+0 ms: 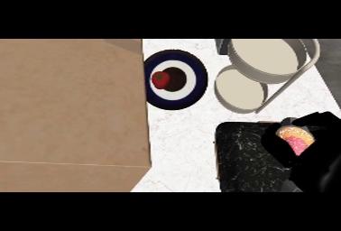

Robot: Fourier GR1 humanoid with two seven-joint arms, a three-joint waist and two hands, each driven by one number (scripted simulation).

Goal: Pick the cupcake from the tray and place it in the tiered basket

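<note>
A cupcake (296, 138) with pink and orange icing sits over the right part of a black marbled tray (243, 158). My right hand (313, 155) is curled round it, black fingers wrapping its left and upper sides and hiding its base. The tiered basket (266, 67) stands behind the tray, with a cream upper bowl, a lower cream bowl and a grey frame. My left hand does not show.
A dark blue and white plate (190, 97) holds a red apple (160, 79) left of the basket. A large brown box (70, 103) fills the left side. White marble counter (180, 140) lies between box and tray.
</note>
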